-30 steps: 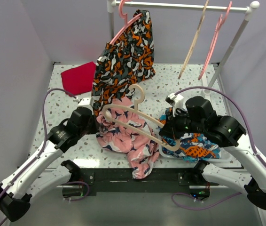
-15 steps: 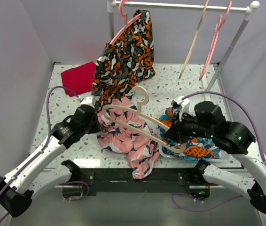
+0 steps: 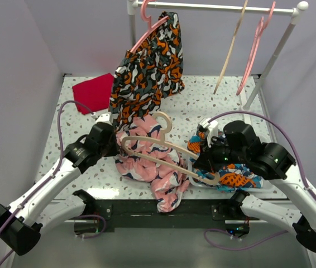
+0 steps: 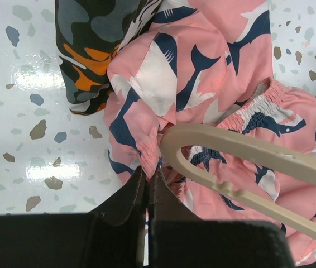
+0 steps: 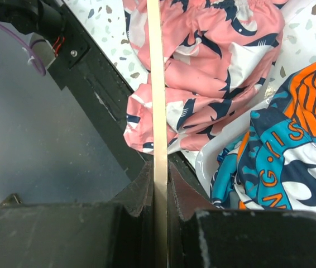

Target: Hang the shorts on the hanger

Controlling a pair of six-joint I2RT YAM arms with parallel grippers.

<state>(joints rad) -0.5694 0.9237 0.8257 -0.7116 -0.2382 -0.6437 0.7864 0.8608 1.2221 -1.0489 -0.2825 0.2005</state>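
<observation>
The pink shorts (image 3: 149, 167) with navy-and-white print lie crumpled at the table's near middle, one end hanging over the front edge. The beige hanger (image 3: 166, 157) is held over them, hook toward the back. My left gripper (image 3: 115, 144) is shut on a fold of the shorts (image 4: 147, 146), right beside the hanger's rounded end (image 4: 172, 146). My right gripper (image 3: 202, 167) is shut on the hanger's bar (image 5: 157, 111), which runs straight up the right wrist view above the shorts (image 5: 214, 67).
An orange-black-white garment (image 3: 147, 72) hangs from a pink hanger on the rail at the back. A blue-orange cloth (image 3: 233, 173) lies in a white tray under my right arm. A red cloth (image 3: 92, 92) lies back left. Two more hangers (image 3: 242, 50) hang on the rail.
The right gripper has lowered and tilted the hanger closer to the shorts. The left gripper has barely moved, still gripping the fabric.
</observation>
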